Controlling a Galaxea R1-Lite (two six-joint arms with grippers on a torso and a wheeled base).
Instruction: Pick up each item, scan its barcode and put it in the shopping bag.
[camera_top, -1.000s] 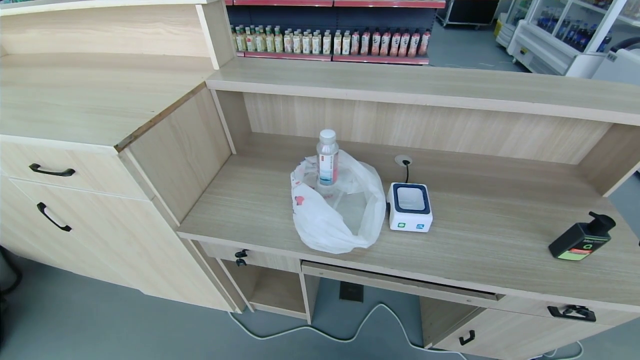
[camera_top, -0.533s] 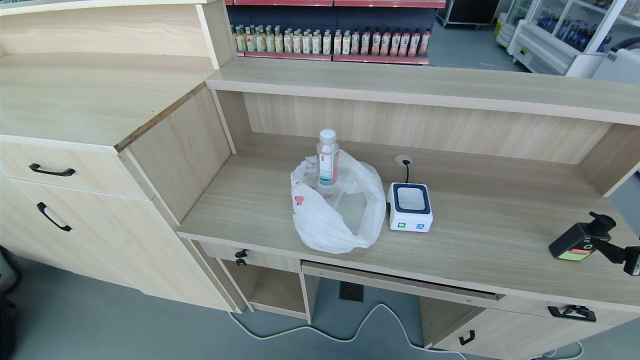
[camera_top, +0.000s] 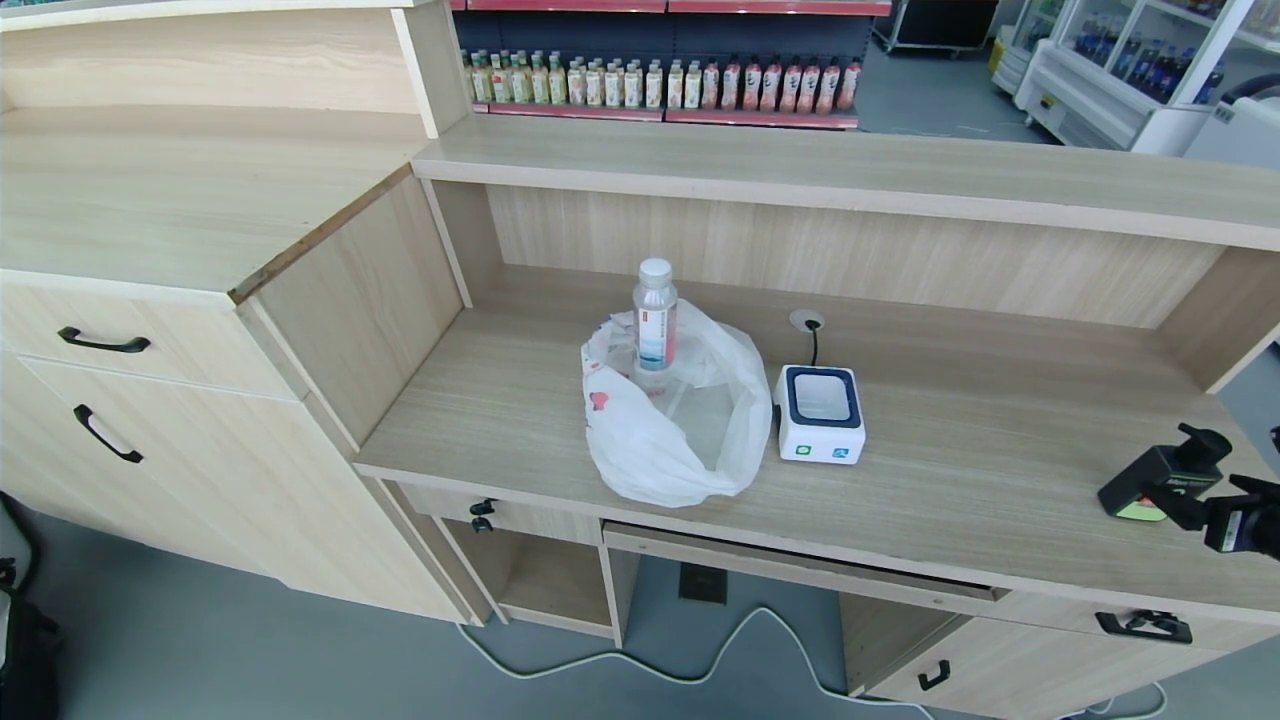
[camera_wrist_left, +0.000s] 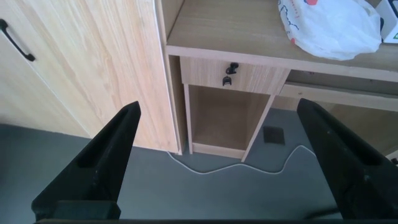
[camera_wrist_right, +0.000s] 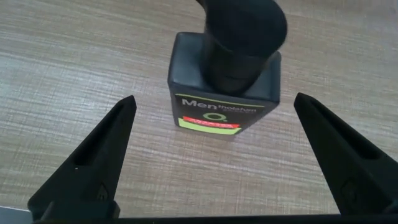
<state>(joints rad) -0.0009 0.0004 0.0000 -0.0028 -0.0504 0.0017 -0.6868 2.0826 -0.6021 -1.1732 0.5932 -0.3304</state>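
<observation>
A pale wood-grain desk stands on a grey floor, with shop shelves of drink bottles behind it at 12 o'clock. Mid-desk lies a white shopping bag, mouth open. A water bottle stands upright at the bag's 12 o'clock side, its foot hidden by the plastic. The scanner sits just beside the bag at 3 o'clock.

The black pump bottle is well apart from them, at about 4 o'clock from the scanner and near the desk's right end. It stands on its base with its long axis vertical, pump head uppermost and labelled face toward 6 o'clock (where the spout points I cannot tell).

The right gripper reaches in from 4 o'clock, angled down over the pump head. Its fingers are spread wide on either side of the bottle without touching it. The left gripper hangs low off the desk's front left corner, fingers also apart and holding nothing.
</observation>
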